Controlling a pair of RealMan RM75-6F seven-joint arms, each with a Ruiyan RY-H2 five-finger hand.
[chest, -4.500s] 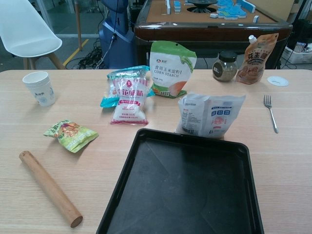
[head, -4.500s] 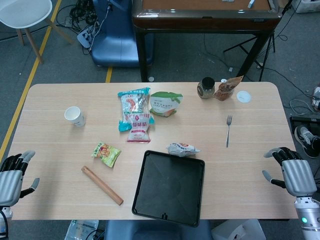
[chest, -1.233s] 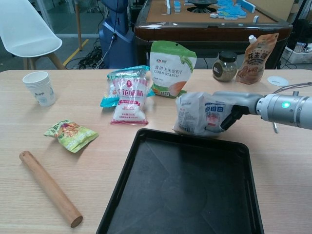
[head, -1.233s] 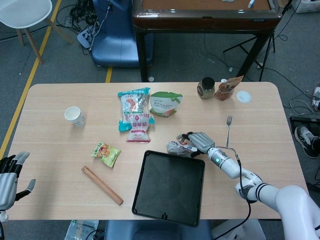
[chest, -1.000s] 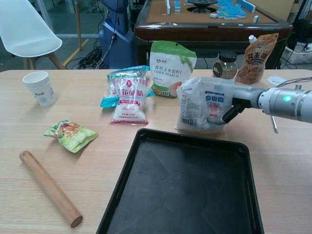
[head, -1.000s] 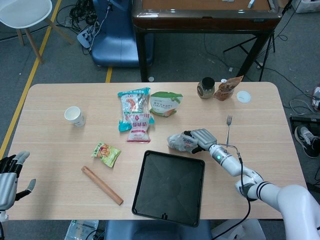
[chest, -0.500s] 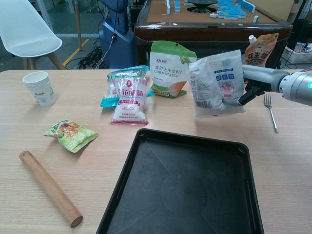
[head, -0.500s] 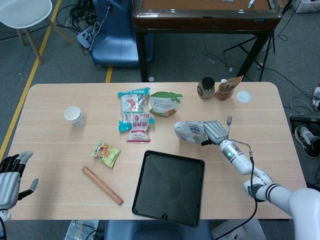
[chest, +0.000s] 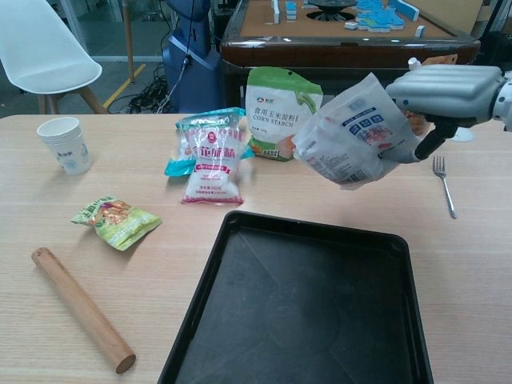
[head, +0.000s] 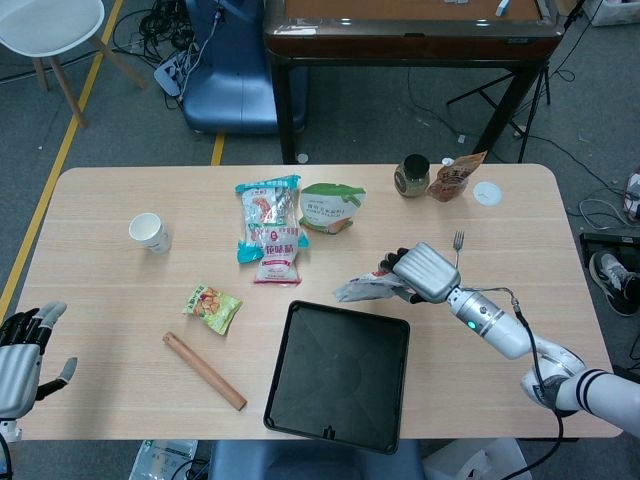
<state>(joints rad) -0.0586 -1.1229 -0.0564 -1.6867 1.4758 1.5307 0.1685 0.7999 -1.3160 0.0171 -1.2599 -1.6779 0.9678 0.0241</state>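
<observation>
My right hand (head: pixel 425 270) (chest: pixel 442 94) grips a white plastic pouch (head: pixel 366 288) (chest: pixel 352 142) with blue and red print and holds it tilted in the air, above the far edge of the black baking tray (head: pixel 340 375) (chest: pixel 296 312). My left hand (head: pixel 22 345) hangs off the table's near left corner with its fingers spread and nothing in it; the chest view does not show it.
A wooden rolling pin (head: pixel 204 370), a small green snack bag (head: pixel 212 307) and a paper cup (head: pixel 150 232) lie left of the tray. Behind it are pink and teal packets (head: pixel 272 232), a corn starch bag (head: pixel 331 207), a jar (head: pixel 411 176), a brown pouch (head: pixel 453 177), a lid (head: pixel 487 193) and a fork (head: pixel 457 258).
The right hand came in from the table's right edge, took the white pouch from beside the tray's far edge and has raised it, now tilted over that edge. The left hand has barely shifted.
</observation>
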